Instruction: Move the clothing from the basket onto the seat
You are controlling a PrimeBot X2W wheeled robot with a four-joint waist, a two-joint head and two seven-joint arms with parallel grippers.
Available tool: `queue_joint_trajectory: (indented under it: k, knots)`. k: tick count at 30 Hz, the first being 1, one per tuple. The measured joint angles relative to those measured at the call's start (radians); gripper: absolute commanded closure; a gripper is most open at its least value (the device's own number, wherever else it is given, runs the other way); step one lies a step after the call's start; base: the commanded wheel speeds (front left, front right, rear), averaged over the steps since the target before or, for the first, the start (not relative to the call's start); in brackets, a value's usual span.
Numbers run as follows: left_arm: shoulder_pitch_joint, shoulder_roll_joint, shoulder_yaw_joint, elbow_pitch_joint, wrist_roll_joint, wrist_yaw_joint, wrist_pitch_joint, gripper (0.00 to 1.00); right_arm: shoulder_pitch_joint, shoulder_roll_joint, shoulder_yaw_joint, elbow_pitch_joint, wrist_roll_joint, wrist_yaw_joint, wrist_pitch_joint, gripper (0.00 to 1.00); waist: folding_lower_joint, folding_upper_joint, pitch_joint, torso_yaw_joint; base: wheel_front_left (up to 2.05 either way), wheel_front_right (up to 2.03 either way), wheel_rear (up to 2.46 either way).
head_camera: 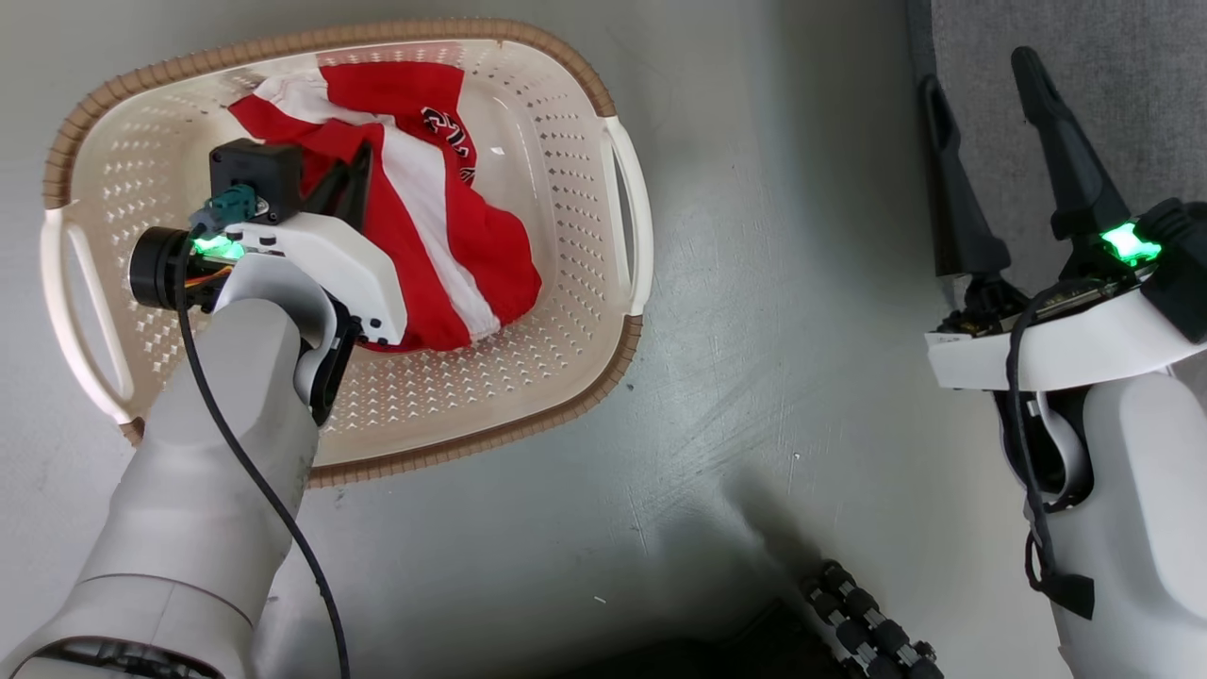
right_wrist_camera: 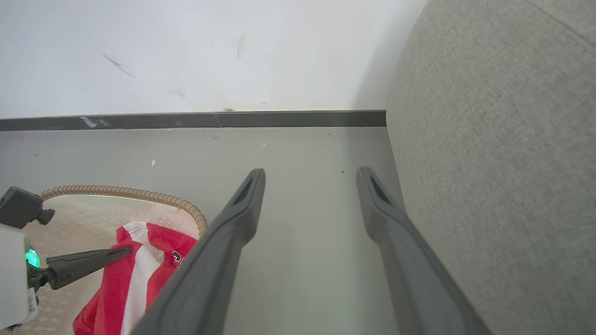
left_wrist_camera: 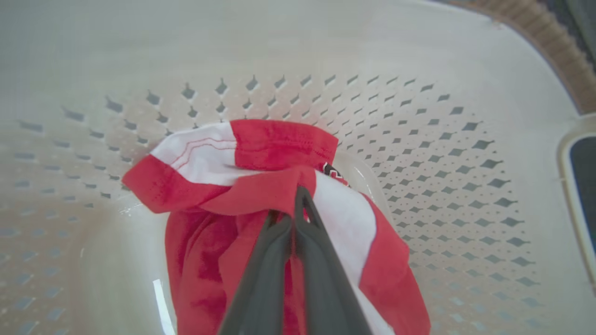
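Head view: my left gripper (head_camera: 351,184) is gripping soft red white-striped clothing (head_camera: 434,226) inside the cream perforated plastic basket (head_camera: 575,80).
Left wrist view: fingers (left_wrist_camera: 321,270) are pinching one fold; lifting straight and high should clear the rim.
Right wrist view: my right gripper (right_wrist_camera: 309,174) is hanging wide beside the grey fabric seat (right_wrist_camera: 489,139), cushion cut off.

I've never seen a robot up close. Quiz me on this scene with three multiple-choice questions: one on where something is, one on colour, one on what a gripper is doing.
1. Where does the clothing lie?
A. on the sofa
B. on the floor
C. in the basket

2. What colours is the clothing?
A. red and white
B. blue and yellow
C. all black

3. How is the right gripper?
A. shut on the clothing
B. open and empty
C. shut on a basket handle

Answers:
1 C: it sits inside the basket's perforated walls.
2 A: it is red cloth with white panels.
3 B: its jaws stand apart with nothing between them.
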State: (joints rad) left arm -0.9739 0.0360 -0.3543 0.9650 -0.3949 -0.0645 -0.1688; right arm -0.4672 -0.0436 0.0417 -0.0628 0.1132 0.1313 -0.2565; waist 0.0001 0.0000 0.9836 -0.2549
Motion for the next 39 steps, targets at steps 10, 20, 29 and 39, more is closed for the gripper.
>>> queue_joint_trajectory:
  k: [10,20,29,39]
  knots:
    - [0.026,0.0,0.021,-0.03,-0.019,-0.015,-0.061,1.0,-0.023,0.0,-0.016,0.017,-0.039,0.0,0.0,0.0,0.0,0.0,-0.049,0.031,0.0,0.0,0.0]
    - [0.085,0.001,0.03,-0.092,-0.028,-0.027,-0.079,1.0,-0.035,0.0,-0.044,0.047,-0.066,0.0,0.0,0.0,0.0,0.0,-0.128,0.072,0.0,0.0,0.0]
    - [0.153,0.0,0.03,-0.141,-0.035,-0.04,-0.081,1.0,-0.033,0.0,-0.088,0.073,-0.083,0.0,0.0,0.0,0.0,0.0,-0.203,0.099,0.0,0.0,0.0]
    - [0.239,-0.002,0.073,-0.275,-0.047,-0.045,-0.081,1.0,-0.016,0.0,-0.132,0.1,-0.106,0.0,0.0,0.0,0.0,0.0,-0.317,0.132,0.0,0.0,0.0]
